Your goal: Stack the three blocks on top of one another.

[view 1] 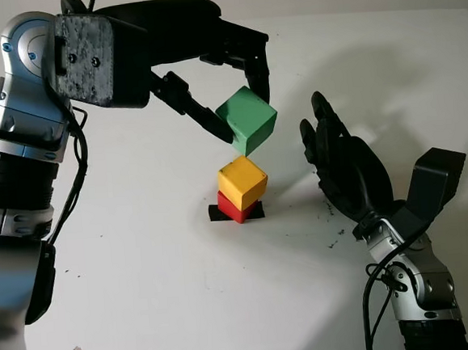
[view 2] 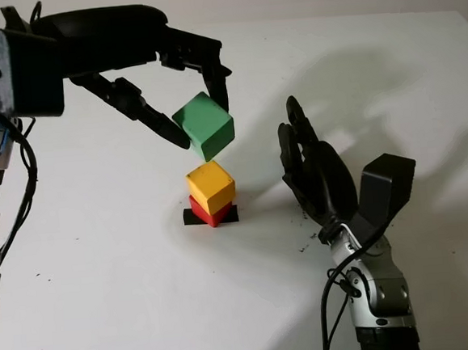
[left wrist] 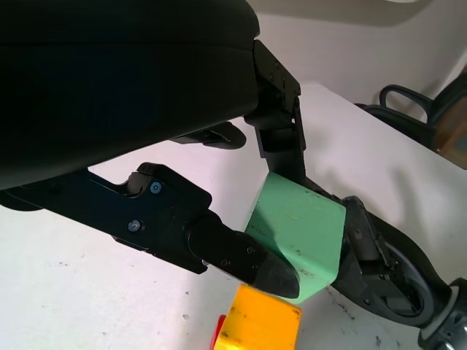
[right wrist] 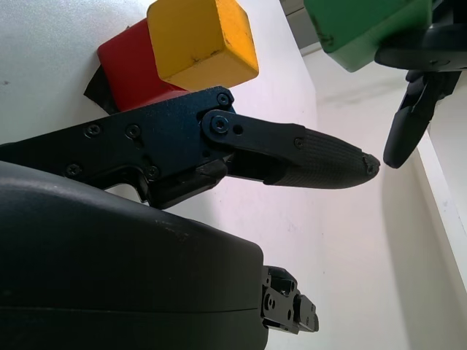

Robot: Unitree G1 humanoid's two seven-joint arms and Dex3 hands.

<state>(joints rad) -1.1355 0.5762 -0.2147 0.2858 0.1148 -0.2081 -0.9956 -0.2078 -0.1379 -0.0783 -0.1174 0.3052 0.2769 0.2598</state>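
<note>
The left hand's fingers (view 1: 249,56) pinch the green block (view 1: 248,121), tilted, in the air just above the yellow block (view 1: 242,181). The yellow block sits on the red block (view 1: 231,209), which rests on a black mark (view 1: 215,213) on the tabletop (view 1: 146,295). The green block looks slightly off-centre over the yellow block, toward the open right hand (view 1: 342,162) beside the stack. The right wrist view shows the yellow block's side and top above the red.

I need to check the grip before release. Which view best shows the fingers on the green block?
The left wrist view: fingers clamp the green block on opposite sides. Both eye views show it tilted above the yellow block; the right wrist view shows its underside.
</note>
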